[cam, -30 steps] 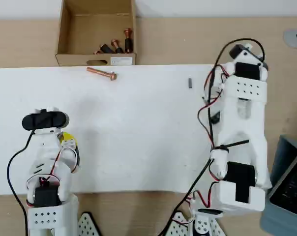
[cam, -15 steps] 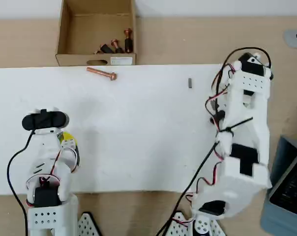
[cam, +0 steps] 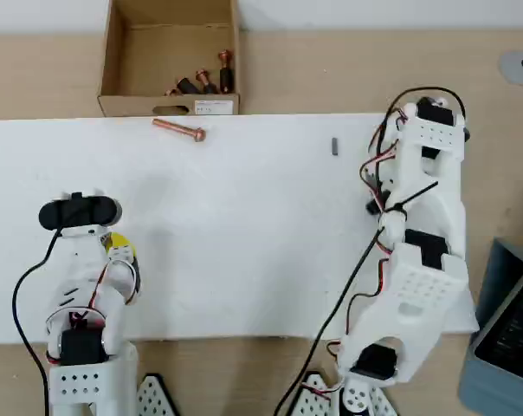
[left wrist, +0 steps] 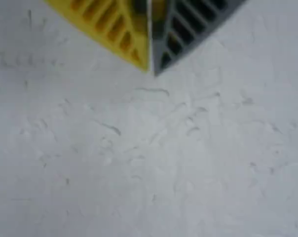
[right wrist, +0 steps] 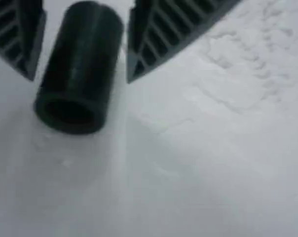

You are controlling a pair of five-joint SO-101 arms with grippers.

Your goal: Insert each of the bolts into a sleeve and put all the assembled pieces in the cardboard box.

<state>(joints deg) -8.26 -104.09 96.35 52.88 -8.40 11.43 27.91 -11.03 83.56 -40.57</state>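
— Starting with the right gripper (right wrist: 80, 76): jaws spread, flanking the dark sleeve (right wrist: 82, 59), clamped on nothing yet.
— Agreed. Seems to lie on its side near three o'clock on the white mat (cam: 244, 260), open end toward the wrist camera. Likely to roll if one jaw lands before the other.
— Or to squirt out, if pinched near the rim rather than mid-barrel. Worth centring before closing.
— And the left gripper (left wrist: 150, 69)?
— Tips pressed together, holding nothing, parked around seven o'clock.
— Leaves the copper bolt (cam: 179, 129) loose at eleven o'clock, just beside the cardboard box (cam: 132, 106), well apart from the sleeve.
— Risky there too: could get nudged against the box wall by a sloppy approach.
— Could also jam at the sleeve's mouth, if gripped skewed.
— Several assembled pieces (cam: 201, 82) lying in the box, at least.
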